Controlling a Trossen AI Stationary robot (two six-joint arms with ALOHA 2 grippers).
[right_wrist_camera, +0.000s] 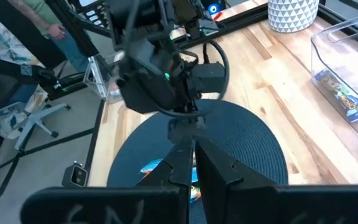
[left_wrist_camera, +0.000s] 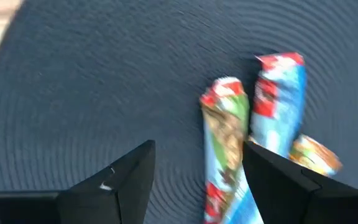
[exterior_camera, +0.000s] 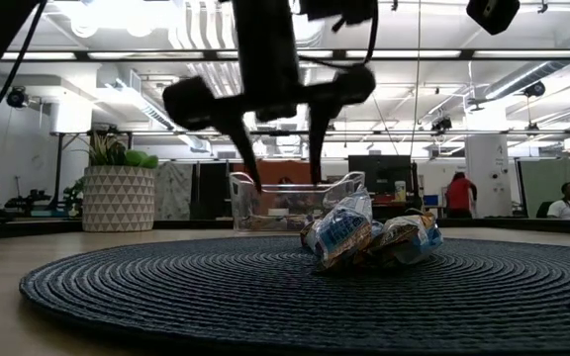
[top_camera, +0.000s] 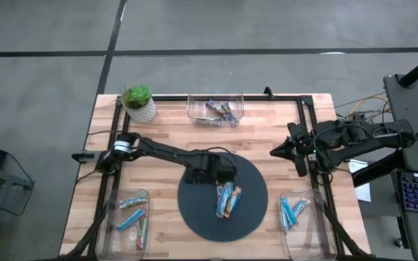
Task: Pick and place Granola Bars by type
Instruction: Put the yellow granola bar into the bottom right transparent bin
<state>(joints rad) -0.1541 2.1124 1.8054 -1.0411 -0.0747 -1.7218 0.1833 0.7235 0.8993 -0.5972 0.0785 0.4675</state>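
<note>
Left gripper (top_camera: 223,176) poised over the last unsorted granola bars (top_camera: 228,199) on the dark round mat (top_camera: 194,214).

The bars lie bunched near the middle of the mat, apparently the pile awaiting sorting, while three clear bins around the bench (top_camera: 165,130) already hold bars: the far bin (top_camera: 215,110), the near-left bin (top_camera: 129,214) and the near-right bin (top_camera: 296,212). The left fingers (left_wrist_camera: 120,180) stand wide apart and empty just above the mat, one beside the green-and-blue bar (left_wrist_camera: 225,143), touching nothing. The right gripper (top_camera: 276,152) waits at the bench's right edge, fingers pressed together and empty.
</note>
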